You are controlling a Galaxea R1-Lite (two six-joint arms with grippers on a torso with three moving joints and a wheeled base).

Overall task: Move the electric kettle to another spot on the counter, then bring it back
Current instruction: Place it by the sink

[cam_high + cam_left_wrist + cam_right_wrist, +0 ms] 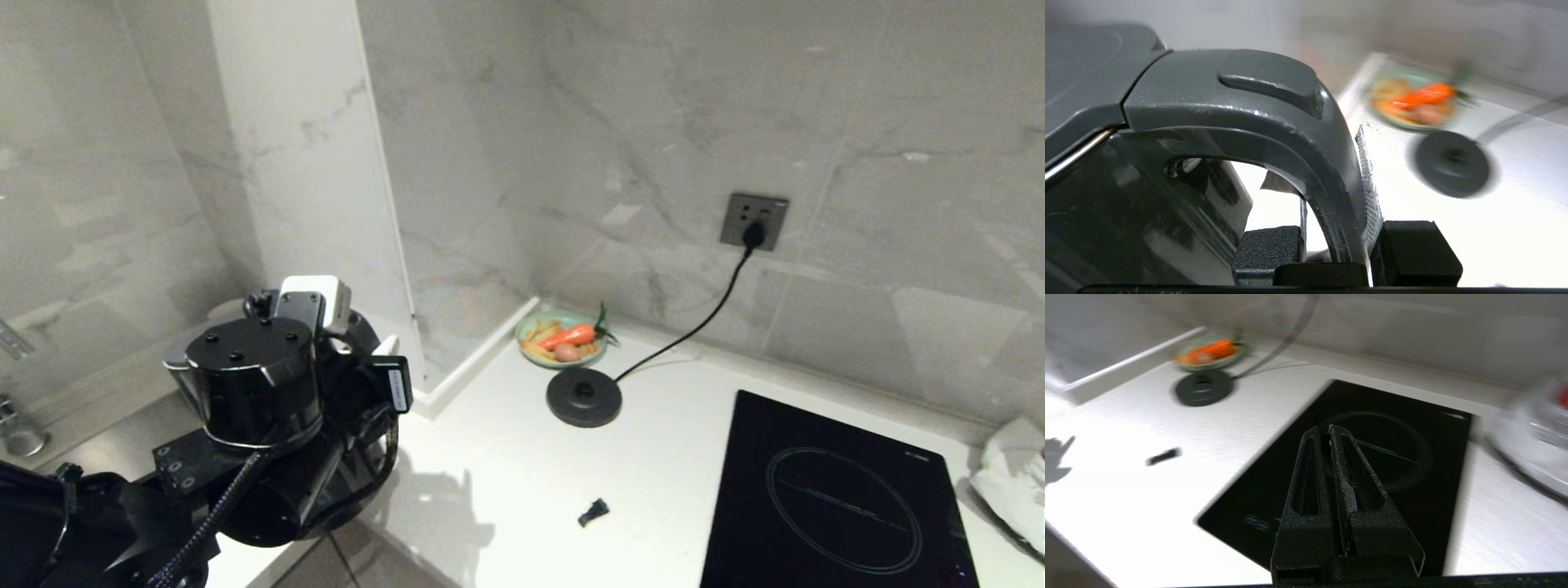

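The black electric kettle (245,384) is at the left of the head view, spout pointing left and its bottom hidden behind my left arm. My left gripper (1339,228) is shut on its dark-grey loop handle (1327,163), one pad on each side of the loop. The kettle's glossy body (1126,212) and lid fill the left part of the left wrist view. The white counter (490,474) spreads to the right of the kettle. My right gripper (1323,430) is shut and empty, hanging above the black cooktop (1372,457), outside the head view.
The round black base disc (584,398) sits bare near the back wall, its cord running to a wall socket (753,220). Behind it is a green plate with a carrot (563,337). A small black piece (593,512) lies mid-counter. Cooktop (841,498) and white cloth (1012,482) occupy the right.
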